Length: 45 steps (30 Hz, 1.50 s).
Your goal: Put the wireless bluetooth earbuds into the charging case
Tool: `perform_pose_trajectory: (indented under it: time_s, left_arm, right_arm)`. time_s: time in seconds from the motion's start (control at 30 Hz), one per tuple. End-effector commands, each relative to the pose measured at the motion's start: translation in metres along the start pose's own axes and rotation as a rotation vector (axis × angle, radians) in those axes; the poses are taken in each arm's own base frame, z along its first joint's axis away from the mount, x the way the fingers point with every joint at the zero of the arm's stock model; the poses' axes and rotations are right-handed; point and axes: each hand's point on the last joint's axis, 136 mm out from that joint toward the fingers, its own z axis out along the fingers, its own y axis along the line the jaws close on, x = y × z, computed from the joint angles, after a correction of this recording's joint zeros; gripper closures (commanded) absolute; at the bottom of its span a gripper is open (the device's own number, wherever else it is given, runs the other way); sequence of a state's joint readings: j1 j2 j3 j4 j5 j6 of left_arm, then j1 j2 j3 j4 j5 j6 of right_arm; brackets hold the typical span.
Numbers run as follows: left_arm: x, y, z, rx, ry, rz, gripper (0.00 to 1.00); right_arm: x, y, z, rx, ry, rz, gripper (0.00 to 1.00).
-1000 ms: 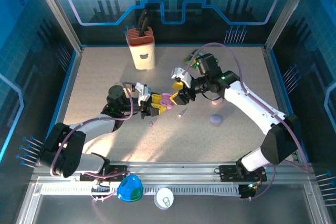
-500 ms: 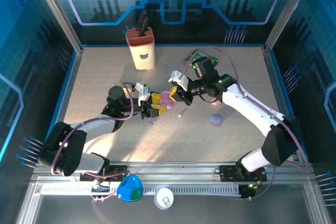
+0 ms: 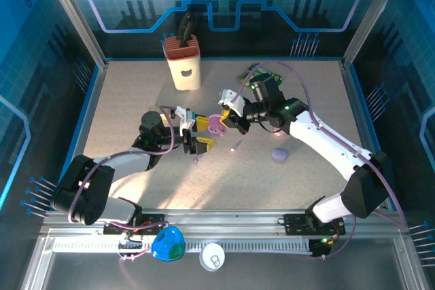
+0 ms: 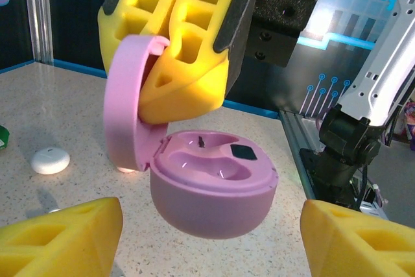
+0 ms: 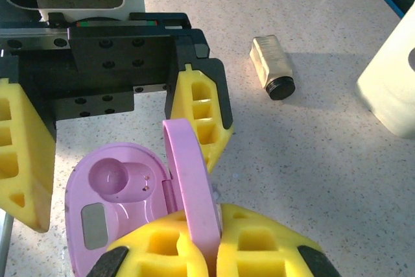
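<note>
Right hand [image 5: 211, 254]: closed. Its two yellow fingers [image 4: 194, 37] clamped the raised lid [image 5: 188, 180] of the charging case [image 4: 214, 192], one pad on each face of the lid. The hand held the case clear of the worktop [image 3: 122, 100].

Charging case: pink, hinged open. The lid stood roughly upright and the base lay level. The moulded wells in the base faced upward, with a small dark square set into the top face beside them. In the top external view the case [image 3: 216, 123] sat at mid-worktop, between the two hands.

Left hand [image 3: 202, 133]: open. Its yellow fingers [image 4: 58, 231] stood apart on either side of the case base, and neither pad touched the case.

Earbuds: one tiny lilac earbud [image 3: 196, 159] lay on the worktop just beside the left hand, on the side nearer the arm bases. A small pale sliver [image 3: 236, 145] lay on the worktop near the right hand. Whether it was an earbud could not be told.

Surroundings: a purple oval pebble [image 3: 279, 155] lay on the worktop to the right of the case, well apart from it. A cream holder [image 3: 184, 64] with dark tools stood upright toward the far edge. A small beige bottle [image 5: 273, 66] with a black cap lay on its side on the worktop.
</note>
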<state>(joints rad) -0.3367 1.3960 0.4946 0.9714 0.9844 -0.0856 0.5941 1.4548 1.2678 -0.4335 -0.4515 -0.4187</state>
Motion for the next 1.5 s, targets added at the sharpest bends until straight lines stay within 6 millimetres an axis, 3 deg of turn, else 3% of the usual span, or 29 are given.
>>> perform_pose_trajectory:
  time_s: [0.0,0.33,1.47]
  left_arm:
    - [-0.008,0.005,0.002,-0.002,-0.017,0.014,0.30]
    - [-0.015,0.009,0.005,0.003,-0.064,0.028,0.38]
    - [-0.012,0.006,0.009,0.031,-0.060,0.046,0.41]
  right_arm:
    - [-0.005,0.003,0.000,0.015,-0.019,-0.017,1.00]
    - [-0.005,0.005,0.004,-0.009,-0.022,-0.004,1.00]
    - [-0.013,0.005,0.016,-0.064,-0.051,0.037,1.00]
